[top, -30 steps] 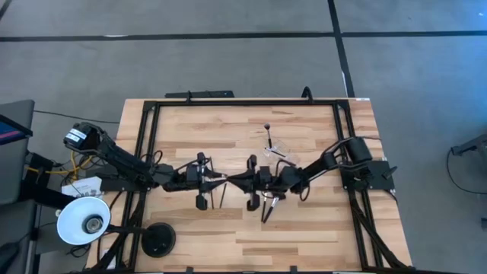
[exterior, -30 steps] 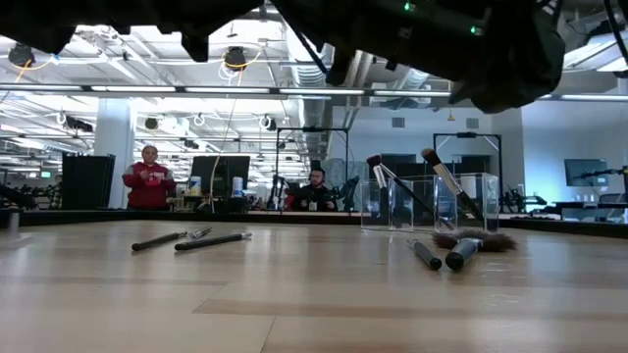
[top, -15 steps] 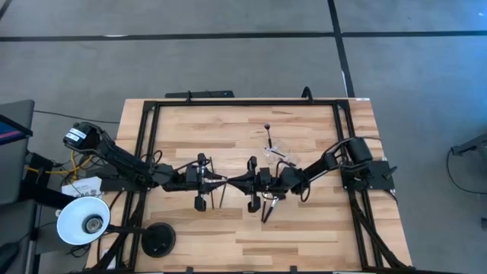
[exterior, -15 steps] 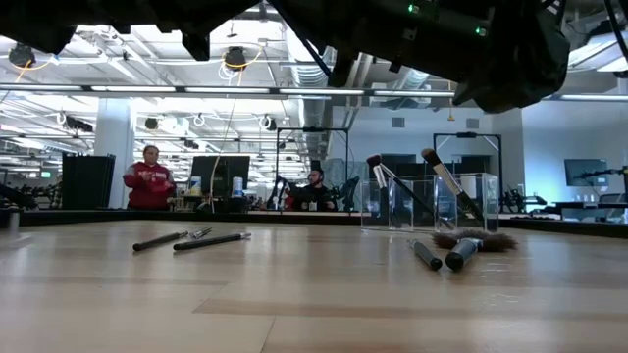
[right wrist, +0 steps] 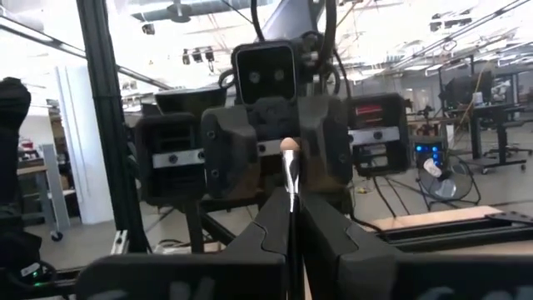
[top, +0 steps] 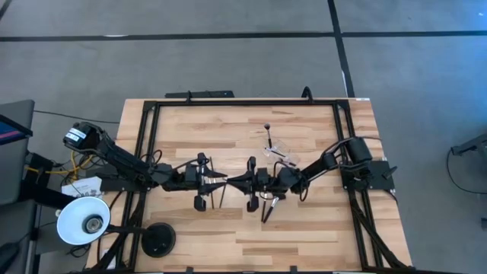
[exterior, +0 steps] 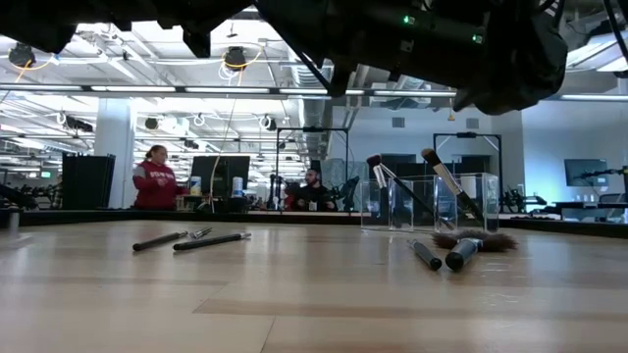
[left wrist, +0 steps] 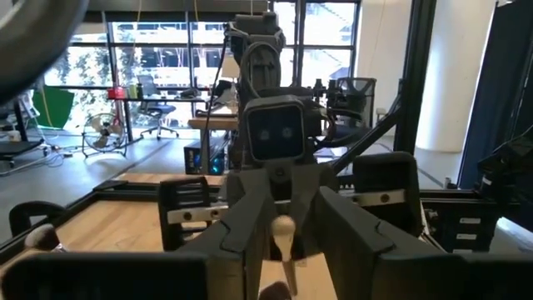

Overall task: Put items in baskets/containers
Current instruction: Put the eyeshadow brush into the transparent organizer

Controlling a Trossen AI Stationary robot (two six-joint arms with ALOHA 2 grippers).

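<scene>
Right gripper [right wrist: 290,207] jaws clenched on the thin stem of a slim dark-handled makeup brush [right wrist: 289,167]. Left gripper [left wrist: 284,218] jaws released: its fingers [left wrist: 243,229] stand either side of the same brush's rounded end, with gaps showing on both sides.

Both grippers meet nose to nose over mid-table, left gripper [top: 221,180] facing right gripper [top: 240,181], well above the wood. Looks like a hand-over, with the brush hanging between them.

Handling, my read:
- Brush is light, stiff and thin. It could pivot in a two-finger pinch if held near one end.
- Grip the handle or ferrule, not the soft bristles.
- Handle is probably smooth, so it could slip if the grip is loose.

Small clear plastic cup [top: 278,151] sits just beyond the right gripper, toward the far edge, with at least one brush [top: 268,134] leaning out of it. It's light and may tip if a brush goes in at a slant.

More loose dark brushes [exterior: 192,238] lie flat on the wooden table [exterior: 294,304], and others, one with a fan head [exterior: 479,239], lie near the cup.

Hard to make out:
- Held brush can't be seen from above, the grippers cover it.
- Table-level camera cuts both grippers off at the top.
- From there the clear walls read as one container or two, can't tell.
- Can't count the brushes inside.
</scene>
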